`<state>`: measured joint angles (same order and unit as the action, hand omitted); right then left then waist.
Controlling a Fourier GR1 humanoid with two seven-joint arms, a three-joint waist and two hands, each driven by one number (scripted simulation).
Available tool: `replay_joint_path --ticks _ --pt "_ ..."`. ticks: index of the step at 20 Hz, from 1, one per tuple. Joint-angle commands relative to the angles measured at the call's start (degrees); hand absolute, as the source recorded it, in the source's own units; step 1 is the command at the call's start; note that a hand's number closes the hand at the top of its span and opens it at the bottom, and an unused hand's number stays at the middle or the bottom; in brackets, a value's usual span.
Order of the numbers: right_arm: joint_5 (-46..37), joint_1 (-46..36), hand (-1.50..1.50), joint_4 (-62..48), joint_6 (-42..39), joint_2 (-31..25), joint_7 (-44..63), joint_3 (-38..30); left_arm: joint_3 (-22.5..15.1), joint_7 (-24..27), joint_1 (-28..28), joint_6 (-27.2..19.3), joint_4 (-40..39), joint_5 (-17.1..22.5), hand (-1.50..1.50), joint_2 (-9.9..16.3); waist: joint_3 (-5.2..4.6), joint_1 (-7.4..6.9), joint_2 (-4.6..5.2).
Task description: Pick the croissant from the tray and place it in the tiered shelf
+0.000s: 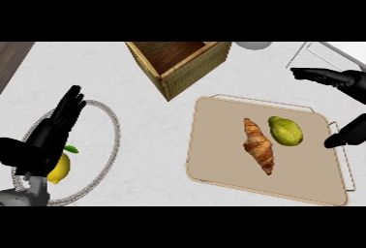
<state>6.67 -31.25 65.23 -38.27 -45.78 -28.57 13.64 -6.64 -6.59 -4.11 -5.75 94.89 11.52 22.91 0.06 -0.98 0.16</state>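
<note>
**Croissant waits on the tray, right hand spread beside it**

The croissant (pixel 259 146) lies near the middle of the tray (pixel 214 167), its long axis running from the tray's far edge toward its near edge, tilted a little; a green fruit (pixel 286 131) sits just beside it on the side toward the tray's right edge, close but seemingly not touching. The tray rests on the right half of the worktop (pixel 150 126); a wooden box with woven sides (pixel 182 63), presumably the tiered shelf, stands at the worktop's far edge, just beyond the tray's far left corner.

The right hand (pixel 342 80) hovers at the tray's right edge, fingers and thumb spread well apart, holding nothing; the croissant is not yet touched. The left hand (pixel 53 128) rests at the worktop's left side with fingers straight and together, above a round wire-rimmed plate (pixel 114 131) that carries a lemon (pixel 60 169).

The croissant is likely light, flaky and easily crushed; its tapered ends would break first, so the thick middle is the place to take it, fingers across the short width; the fruit crowding one flank leaves little room there, so the approach probably wants to come from above.
</note>
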Motion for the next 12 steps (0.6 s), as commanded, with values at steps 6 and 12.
replay_joint_path --ticks 6,12 --pt "-4.41 1.57 -1.50 10.88 -3.72 0.71 4.70 3.81 1.27 1.82 2.21 1.47 -1.70 -1.53 0.00 -1.21 -0.10 1.00 -0.27" --pt "-17.81 0.00 -1.50 10.14 2.97 3.83 3.77 6.50 1.07 0.89 1.97 1.02 0.39 -3.12 0.00 -3.19 -0.06 0.47 -0.10"
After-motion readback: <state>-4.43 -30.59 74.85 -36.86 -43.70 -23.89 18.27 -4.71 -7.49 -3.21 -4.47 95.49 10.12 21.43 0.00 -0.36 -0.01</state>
